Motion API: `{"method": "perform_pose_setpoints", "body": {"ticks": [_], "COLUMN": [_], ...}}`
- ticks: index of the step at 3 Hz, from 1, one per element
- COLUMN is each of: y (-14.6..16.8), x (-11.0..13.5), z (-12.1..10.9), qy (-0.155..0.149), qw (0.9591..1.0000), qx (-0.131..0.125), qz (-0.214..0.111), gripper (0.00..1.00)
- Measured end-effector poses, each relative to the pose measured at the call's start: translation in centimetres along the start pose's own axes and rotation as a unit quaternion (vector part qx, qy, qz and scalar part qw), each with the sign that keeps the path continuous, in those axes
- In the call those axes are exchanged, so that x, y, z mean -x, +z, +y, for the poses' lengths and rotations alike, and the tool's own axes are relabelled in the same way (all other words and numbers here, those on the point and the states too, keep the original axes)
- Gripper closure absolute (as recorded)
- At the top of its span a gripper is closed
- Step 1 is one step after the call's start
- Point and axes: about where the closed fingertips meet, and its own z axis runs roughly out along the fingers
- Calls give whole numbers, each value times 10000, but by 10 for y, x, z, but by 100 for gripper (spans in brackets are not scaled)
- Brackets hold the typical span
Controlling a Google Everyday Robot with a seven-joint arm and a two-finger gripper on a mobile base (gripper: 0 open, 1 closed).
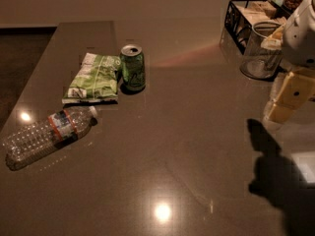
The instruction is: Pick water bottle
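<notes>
A water bottle lies on its side at the far left of a dark countertop, white cap pointing right. Behind it sit a green snack bag and, just beside that, an upright green soda can. Further right stand a clear glass jar and a black wire basket. The gripper hangs at the right edge, well apart from the bottle and carrying nothing; it is spread fully open. The approach seems barely begun: next comes a long reach left, lined up across the bottle's body.
</notes>
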Motion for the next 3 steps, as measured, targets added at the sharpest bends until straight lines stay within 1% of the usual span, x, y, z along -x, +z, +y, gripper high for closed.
{"method": "perform_pose_setpoints", "body": {"ticks": [1,2,3], "y": [0,-3,0], "x": [0,13,51], "z": [0,-5,-9], "qy": [0,-90,-437], "qw": [10000,9999,9979], "qx": [-1,28,103], "qz": [-1,-130,-470], "gripper": [0,0,0]}}
